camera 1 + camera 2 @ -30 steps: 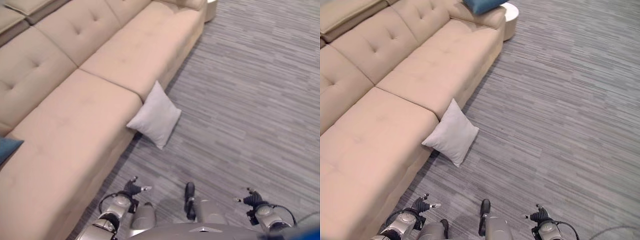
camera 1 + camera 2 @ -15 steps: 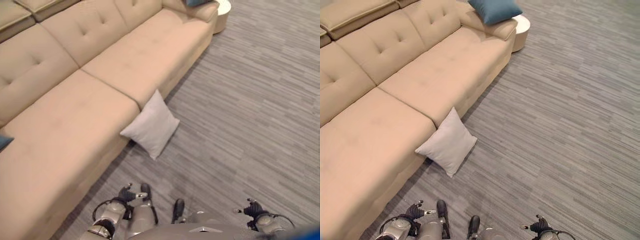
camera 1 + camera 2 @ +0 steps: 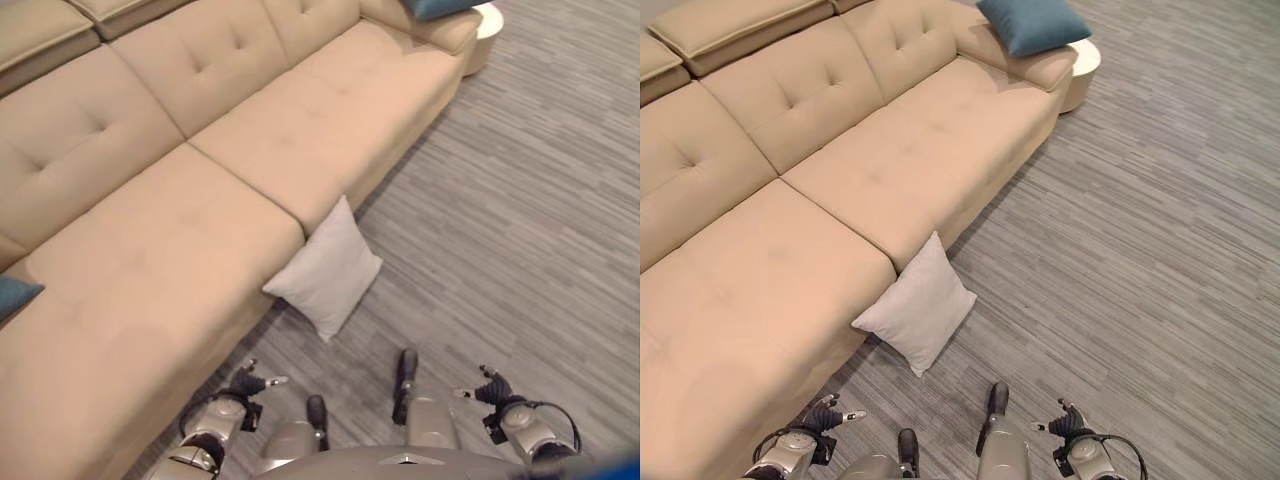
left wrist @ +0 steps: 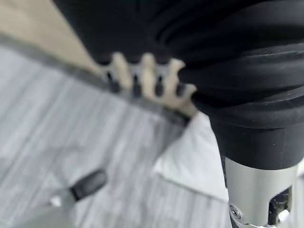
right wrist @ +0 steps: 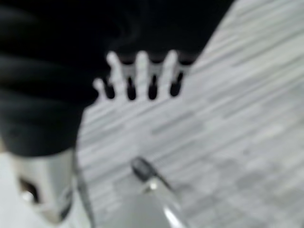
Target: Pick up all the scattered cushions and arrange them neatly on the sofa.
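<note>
No readable writing, left hand (image 3: 245,386) and right hand (image 3: 489,387) low before the beige sofa (image 3: 840,170) — fingers straight, empty, white cushion (image 3: 917,314) leaning against sofa front, blue cushion (image 3: 1034,24) on far armrest.

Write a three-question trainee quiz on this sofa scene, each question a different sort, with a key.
1. True or false: the light grey cushion lies flat on the sofa seat.
2. Which cushion sits at the sofa's far end, by the small round table? A) a blue cushion B) a red cushion C) a striped cushion
3. Fill in: neither the left hand nor the right hand holds a ____.

Key
1. False: it stands on the grey floor, leaning against the sofa's front.
2. A: the blue cushion rests there.
3. cushion: both hands hang low with relaxed fingers.
</note>
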Robot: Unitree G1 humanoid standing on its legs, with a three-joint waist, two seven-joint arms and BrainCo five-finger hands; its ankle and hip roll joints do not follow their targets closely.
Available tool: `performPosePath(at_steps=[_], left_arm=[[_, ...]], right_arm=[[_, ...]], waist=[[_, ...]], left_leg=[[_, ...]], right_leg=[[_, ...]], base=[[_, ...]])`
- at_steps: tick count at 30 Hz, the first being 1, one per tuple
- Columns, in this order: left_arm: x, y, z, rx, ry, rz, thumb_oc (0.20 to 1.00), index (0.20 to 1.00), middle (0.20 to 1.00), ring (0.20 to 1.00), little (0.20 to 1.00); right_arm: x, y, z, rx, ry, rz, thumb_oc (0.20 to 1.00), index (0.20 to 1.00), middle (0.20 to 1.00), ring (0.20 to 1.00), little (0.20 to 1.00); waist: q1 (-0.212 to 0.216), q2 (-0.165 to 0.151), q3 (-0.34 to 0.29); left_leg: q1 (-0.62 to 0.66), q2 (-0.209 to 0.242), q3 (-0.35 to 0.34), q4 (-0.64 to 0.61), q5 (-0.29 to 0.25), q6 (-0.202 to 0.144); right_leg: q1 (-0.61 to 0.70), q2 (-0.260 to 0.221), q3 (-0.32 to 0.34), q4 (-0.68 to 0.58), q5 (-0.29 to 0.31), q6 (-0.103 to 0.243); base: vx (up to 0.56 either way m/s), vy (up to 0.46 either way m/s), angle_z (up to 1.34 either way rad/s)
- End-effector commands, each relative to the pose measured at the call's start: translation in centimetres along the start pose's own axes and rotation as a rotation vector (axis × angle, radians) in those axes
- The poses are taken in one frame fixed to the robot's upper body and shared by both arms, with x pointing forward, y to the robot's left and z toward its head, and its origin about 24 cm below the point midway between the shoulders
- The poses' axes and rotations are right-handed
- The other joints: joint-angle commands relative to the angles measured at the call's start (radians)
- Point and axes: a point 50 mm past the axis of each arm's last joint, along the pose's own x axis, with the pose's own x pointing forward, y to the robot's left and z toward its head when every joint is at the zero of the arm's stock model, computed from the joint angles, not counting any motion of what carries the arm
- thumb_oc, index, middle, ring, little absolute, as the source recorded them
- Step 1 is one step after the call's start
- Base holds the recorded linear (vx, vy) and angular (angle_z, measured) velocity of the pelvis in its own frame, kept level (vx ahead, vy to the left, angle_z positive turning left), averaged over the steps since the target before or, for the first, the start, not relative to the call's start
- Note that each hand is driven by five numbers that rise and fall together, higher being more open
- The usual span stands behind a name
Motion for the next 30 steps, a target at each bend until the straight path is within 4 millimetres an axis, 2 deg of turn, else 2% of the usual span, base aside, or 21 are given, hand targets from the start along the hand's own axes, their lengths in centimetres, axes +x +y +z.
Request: performPosePath(at_steps=[1,3,5,6,7,8,9,10,11,13,14,15,17,19,20,22,23,25,26,28,30], left_arm=[[0.0,0.7,0.3,-0.017,-0.027,0.04,1.0,1.0,1.0,1.0,1.0],[0.0,0.4,0.0,-0.023,-0.019,0.034,1.0,1.0,1.0,1.0,1.0],[-0.2,-0.4,-0.5,-0.031,-0.008,0.008,1.0,1.0,1.0,1.0,1.0],[-0.2,-0.4,-0.5,-0.031,-0.008,0.008,1.0,1.0,1.0,1.0,1.0],[-0.2,-0.9,-0.2,-0.035,-0.013,-0.01,1.0,1.0,1.0,1.0,1.0],[-0.2,-0.9,-0.2,-0.035,-0.013,-0.01,1.0,1.0,1.0,1.0,1.0],[-0.2,-1.0,-0.1,-0.043,-0.017,-0.015,1.0,1.0,1.0,1.0,1.0],[-0.2,-1.0,0.1,-0.057,-0.026,-0.019,1.0,1.0,1.0,1.0,1.0],[-0.2,-1.0,0.1,-0.057,-0.026,-0.019,1.0,1.0,1.0,1.0,1.0],[-0.2,-1.0,0.0,-0.068,-0.023,-0.018,1.0,1.0,1.0,1.0,1.0],[-0.2,-1.0,0.0,-0.066,-0.021,-0.019,1.0,1.0,1.0,1.0,1.0],[-0.2,-1.0,0.0,-0.055,-0.018,-0.025,1.0,1.0,1.0,1.0,1.0],[-0.2,-1.0,-0.1,-0.049,-0.014,-0.024,1.0,1.0,1.0,1.0,1.0],[-0.1,-0.5,-0.2,-0.032,-0.001,-0.005,1.0,1.0,1.0,1.0,1.0],[-0.2,-0.3,-0.7,-0.05,0.012,-0.001,1.0,1.0,1.0,1.0,1.0],[-0.4,-0.4,-1.6,-0.068,0.038,-0.001,1.0,1.0,1.0,1.0,1.0],[-0.5,-0.3,-2.0,-0.066,0.052,0.002,1.0,1.0,1.0,1.0,1.0],[-0.5,0.1,-2.3,-0.075,0.061,0.021,1.0,1.0,1.0,1.0,1.0],[-0.5,0.6,-2.4,-0.087,0.066,0.039,1.0,1.0,1.0,1.0,1.0],[-0.5,0.8,-2.3,-0.08,0.058,0.045,1.0,1.0,1.0,1.0,1.0],[-0.4,1.1,-1.7,-0.082,0.036,0.049,1.0,1.0,1.0,1.0,1.0]], right_arm=[[0.2,-1.5,0.6,-0.055,-0.039,-0.029,1.0,1.0,1.0,1.0,1.0],[0.1,-1.3,0.4,-0.058,-0.037,-0.02,1.0,1.0,1.0,1.0,1.0],[-0.1,-1.0,-0.3,-0.061,-0.026,-0.011,1.0,1.0,1.0,1.0,1.0],[-0.1,-1.0,-0.3,-0.061,-0.026,-0.011,1.0,1.0,1.0,1.0,1.0],[-0.2,-0.9,-0.9,-0.037,-0.012,-0.012,1.0,1.0,1.0,1.0,1.0],[-0.2,-0.9,-0.9,-0.037,-0.012,-0.012,1.0,1.0,1.0,1.0,1.0],[-0.3,-0.7,-1.2,-0.031,-0.005,-0.008,1.0,1.0,1.0,1.0,1.0],[-0.4,-0.7,-1.5,-0.028,0.0,-0.008,1.0,1.0,1.0,1.0,1.0],[-0.4,-0.7,-1.5,-0.028,0.0,-0.007,1.0,1.0,1.0,1.0,1.0],[-0.5,-0.6,-1.8,-0.021,0.01,-0.005,1.0,1.0,1.0,1.0,1.0],[-0.6,-0.6,-2.1,-0.017,0.018,-0.005,1.0,1.0,1.0,1.0,1.0],[-0.6,-0.6,-2.4,-0.011,0.035,-0.007,1.0,1.0,1.0,1.0,1.0],[-0.6,-0.6,-2.5,-0.007,0.038,-0.01,1.0,1.0,1.0,1.0,1.0],[-0.6,-0.4,-2.5,-0.014,0.055,-0.01,1.0,1.0,1.0,1.0,1.0],[-0.5,-0.2,-2.3,-0.016,0.046,0.002,1.0,1.0,1.0,1.0,1.0],[-0.5,0.1,-1.8,-0.035,0.023,0.012,1.0,1.0,1.0,1.0,1.0],[-0.6,0.3,-1.7,-0.039,0.015,0.017,1.0,1.0,1.0,1.0,1.0],[-0.5,0.4,-1.0,-0.045,-0.013,0.026,1.0,1.0,1.0,1.0,1.0],[-0.4,0.5,-0.2,-0.045,-0.043,0.028,1.0,1.0,1.0,1.0,1.0],[-0.4,0.6,0.2,-0.045,-0.06,0.031,1.0,1.0,1.0,1.0,1.0],[-0.5,0.7,0.5,-0.045,-0.076,0.036,1.0,1.0,1.0,1.0,1.0]], waist=[[-0.024,-0.017,0.014],[-0.02,-0.02,0.003],[-0.024,-0.013,-0.018],[-0.025,-0.012,-0.018],[-0.029,-0.012,-0.023],[-0.032,-0.011,-0.024],[-0.035,-0.011,-0.028],[-0.028,-0.019,-0.019],[-0.031,-0.017,-0.019],[-0.028,-0.021,-0.007],[-0.026,-0.02,-0.003],[-0.021,-0.015,-0.003],[-0.02,-0.008,-0.009],[-0.011,0.002,-0.019],[-0.005,0.008,-0.026],[0.008,0.006,-0.035],[0.008,0.004,-0.038],[0.015,-0.001,-0.03],[0.018,-0.003,-0.022],[0.018,-0.004,-0.018],[0.008,0.001,-0.014]], left_leg=[[-0.038,0.023,-0.025,0.159,-0.091,-0.039],[-0.017,0.023,-0.048,0.143,-0.089,-0.047],[-0.002,0.055,-0.095,0.116,-0.072,-0.071],[-0.002,0.056,-0.097,0.116,-0.073,-0.071],[-0.03,0.088,-0.101,0.135,-0.047,-0.095],[-0.033,0.089,-0.104,0.138,-0.048,-0.095],[-0.048,0.112,-0.092,0.157,-0.037,-0.103],[-0.107,0.145,-0.081,0.272,0.007,-0.108],[-0.112,0.147,-0.084,0.278,0.004,-0.109],[-0.156,0.199,-0.013,0.359,0.041,-0.104],[-0.171,0.215,0.032,0.349,0.04,-0.096],[-0.204,0.194,0.09,0.285,0.027,-0.083],[-0.224,0.181,0.106,0.257,0.024,-0.095],[-0.25,0.168,0.162,0.154,0.088,-0.111],[-0.222,0.154,0.155,0.108,0.079,-0.104],[-0.233,0.114,0.095,0.117,0.077,-0.073],[-0.222,0.104,0.094,0.115,0.07,-0.065],[-0.199,0.08,0.093,0.12,0.046,-0.033],[-0.172,0.067,0.1,0.106,0.033,-0.015],[-0.16,0.06,0.096,0.103,0.028,-0.008],[-0.126,0.047,0.074,0.085,0.02,-0.002]], right_leg=[[0.038,0.005,0.074,0.009,0.028,0.04],[0.052,0.019,0.101,0.025,0.035,0.039],[0.067,0.055,0.119,0.058,0.009,0.027],[0.068,0.055,0.118,0.059,0.009,0.026],[0.09,0.061,0.089,0.068,-0.02,0.008],[0.091,0.061,0.086,0.068,-0.02,0.007],[0.108,0.064,0.063,0.065,-0.038,-0.006],[0.147,0.073,0.028,0.056,-0.062,-0.037],[0.148,0.074,0.024,0.056,-0.062,-0.037],[0.199,0.083,-0.03,0.039,-0.097,-0.064],[0.224,0.087,-0.059,0.025,-0.112,-0.069],[0.249,0.091,-0.1,0.003,-0.124,-0.068],[0.271,0.099,-0.111,-0.007,-0.143,-0.061],[0.288,0.114,-0.131,-0.003,-0.164,-0.06],[0.289,0.117,-0.126,0.01,-0.173,-0.053],[0.29,0.103,-0.141,0.051,-0.174,-0.046],[0.291,0.088,-0.143,0.09,-0.182,-0.042],[0.265,0.063,-0.119,0.202,-0.169,-0.035],[0.23,0.038,-0.104,0.292,-0.142,-0.015],[0.208,0.034,-0.086,0.338,-0.129,-0.01],[0.164,0.056,-0.03,0.379,-0.119,-0.018]], base=[[0.21,-0.163,0.38],[0.21,-0.185,0.34],[0.21,-0.256,0.28],[0.21,-0.369,0.61],[0.07,-0.197,0.72],[0.11,-0.291,0.86],[0.1,-0.272,1.11],[0.1,-0.272,1.3],[0.06,-0.26,1.37],[0.02,-0.184,1.13],[0.05,-0.172,0.86],[0.03,-0.101,0.77],[0.16,-0.02,1.11],[0.25,0.061,0.63],[0.28,0.13,0.54],[0.22,0.154,0.24],[0.21,0.191,-0.28],[0.24,0.215,-0.1],[0.17,0.156,-0.07],[0.14,0.106,-0.1],[0.2,0.079,0.02]])
